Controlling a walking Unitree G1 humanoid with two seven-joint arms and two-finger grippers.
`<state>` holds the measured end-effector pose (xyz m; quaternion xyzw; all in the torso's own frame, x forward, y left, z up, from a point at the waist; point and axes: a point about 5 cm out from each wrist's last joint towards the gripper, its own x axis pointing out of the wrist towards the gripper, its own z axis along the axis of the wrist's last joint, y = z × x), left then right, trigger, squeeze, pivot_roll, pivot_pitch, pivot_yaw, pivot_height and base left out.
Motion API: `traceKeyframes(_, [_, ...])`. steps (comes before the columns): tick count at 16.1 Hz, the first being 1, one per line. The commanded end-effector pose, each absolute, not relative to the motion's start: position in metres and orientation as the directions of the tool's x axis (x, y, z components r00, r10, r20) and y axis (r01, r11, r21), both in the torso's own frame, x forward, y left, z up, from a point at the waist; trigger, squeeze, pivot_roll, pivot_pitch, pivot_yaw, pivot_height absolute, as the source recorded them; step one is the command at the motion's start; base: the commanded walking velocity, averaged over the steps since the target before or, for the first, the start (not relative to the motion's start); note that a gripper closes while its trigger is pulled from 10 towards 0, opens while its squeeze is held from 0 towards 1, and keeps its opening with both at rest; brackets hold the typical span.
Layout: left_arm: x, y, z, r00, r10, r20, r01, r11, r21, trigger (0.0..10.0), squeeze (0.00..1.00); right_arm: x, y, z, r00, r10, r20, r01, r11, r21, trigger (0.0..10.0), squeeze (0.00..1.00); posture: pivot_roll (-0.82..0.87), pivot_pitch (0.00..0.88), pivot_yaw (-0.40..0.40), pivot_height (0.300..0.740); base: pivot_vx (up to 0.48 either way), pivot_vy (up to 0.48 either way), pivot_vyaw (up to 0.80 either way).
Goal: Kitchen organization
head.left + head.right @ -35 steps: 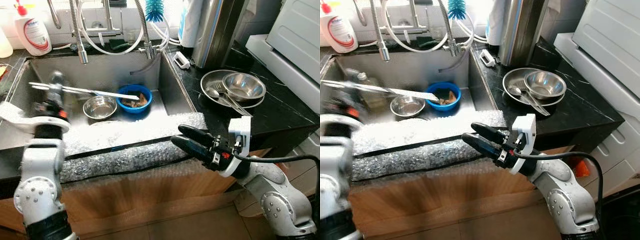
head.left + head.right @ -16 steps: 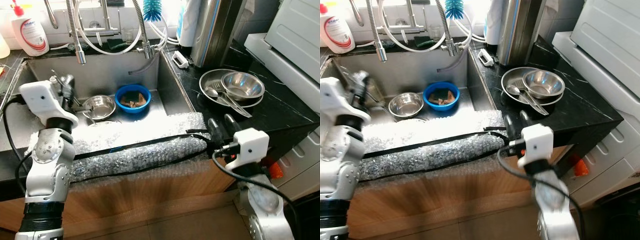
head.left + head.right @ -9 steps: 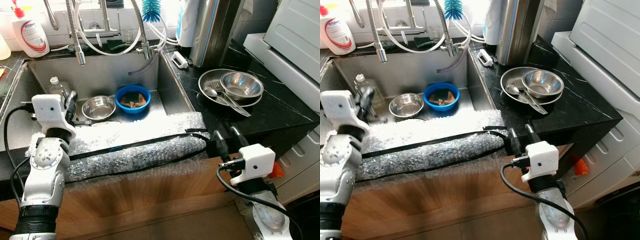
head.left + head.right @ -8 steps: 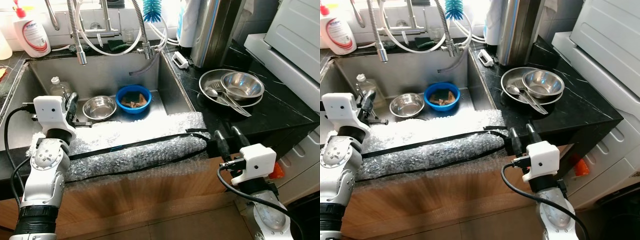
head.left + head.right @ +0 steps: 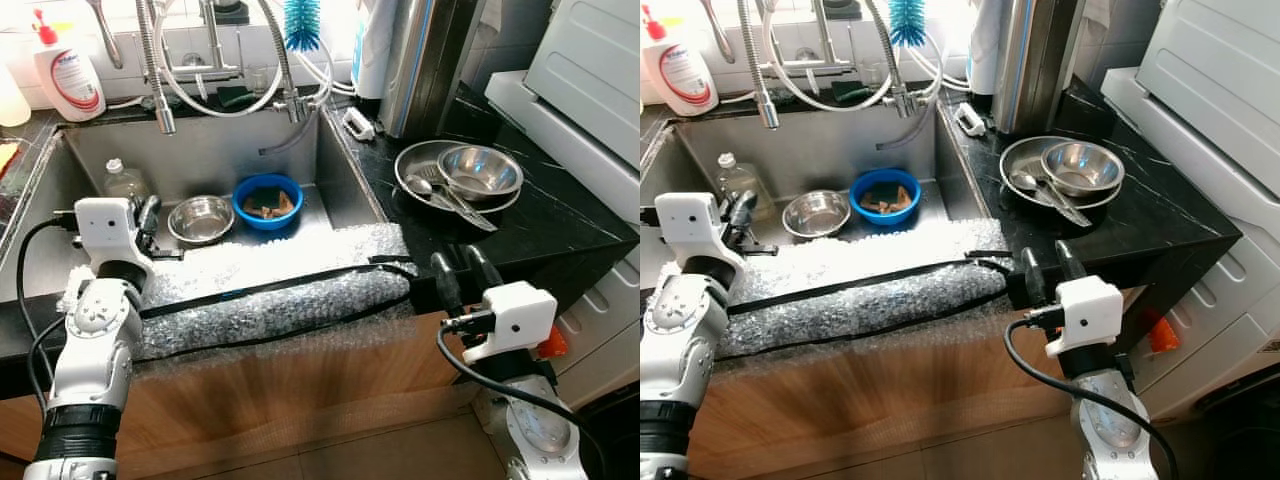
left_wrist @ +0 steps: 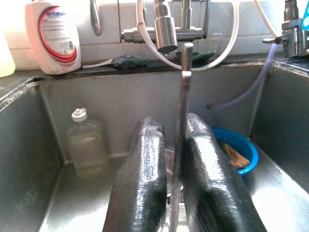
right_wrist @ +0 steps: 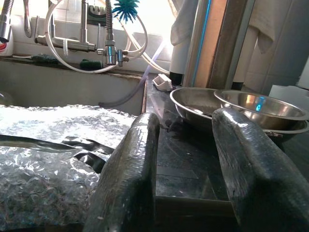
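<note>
Steel sink (image 5: pixel 60 215) anchors the kitchen counter, its front edge padded with bubble wrap (image 5: pixel 280 290). Over the sink's left front, the left gripper (image 6: pixel 171 145) pinches a thin metal utensil (image 6: pixel 181 96) upright; inside the sink sit a small steel bowl (image 5: pixel 200 218) and a blue bowl (image 5: pixel 267 200). Right of the sink, the right gripper (image 7: pixel 190 150) hangs spread and empty at the counter edge, short of the stacked pans (image 5: pixel 455 180). The narrow handle could twist or slip out. Its working end is hidden behind the fingers.

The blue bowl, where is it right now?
The blue bowl sits on the sink floor, just right of the small steel bowl, below the faucet.
</note>
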<state>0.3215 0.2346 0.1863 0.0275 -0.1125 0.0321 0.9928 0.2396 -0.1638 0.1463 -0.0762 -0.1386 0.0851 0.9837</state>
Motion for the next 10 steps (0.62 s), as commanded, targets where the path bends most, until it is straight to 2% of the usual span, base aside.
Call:
traceKeyframes(1, [0.323, 0.237, 0.184, 0.977, 0.066, 0.201, -0.074, 0.997, 0.032, 10.0, 1.00, 0.241, -0.165, 0.144, 0.952, 0.179, 0.248, -0.141, 0.976, -0.163, 10.0, 0.00, 0.03, 0.044, -0.009, 0.740, 0.000, 0.000, 0.00])
traceKeyframes(8, [0.326, 0.236, 0.183, 0.979, 0.068, 0.192, -0.070, 0.998, 0.003, 10.0, 1.00, 0.245, -0.167, 0.144, 0.956, 0.168, 0.239, -0.134, 0.979, -0.151, 10.0, 0.00, 0.03, 0.061, -0.016, 0.740, 0.000, 0.000, 0.00])
traceKeyframes(9, [0.326, 0.235, 0.190, 0.970, 0.072, 0.232, -0.072, 0.997, -0.009, 10.0, 1.00, 0.247, -0.169, 0.145, 0.958, 0.155, 0.241, -0.121, 0.982, -0.148, 10.0, 0.00, 0.03, 0.067, -0.018, 0.740, 0.000, 0.000, 0.00])
traceKeyframes(10, [0.326, 0.233, 0.201, 0.957, 0.061, 0.282, -0.069, 0.997, 0.019, 10.0, 0.00, 0.249, -0.171, 0.146, 0.960, 0.136, 0.246, -0.106, 0.986, -0.130, 10.0, 0.00, 0.03, 0.072, -0.021, 0.740, 0.000, 0.000, 0.00])
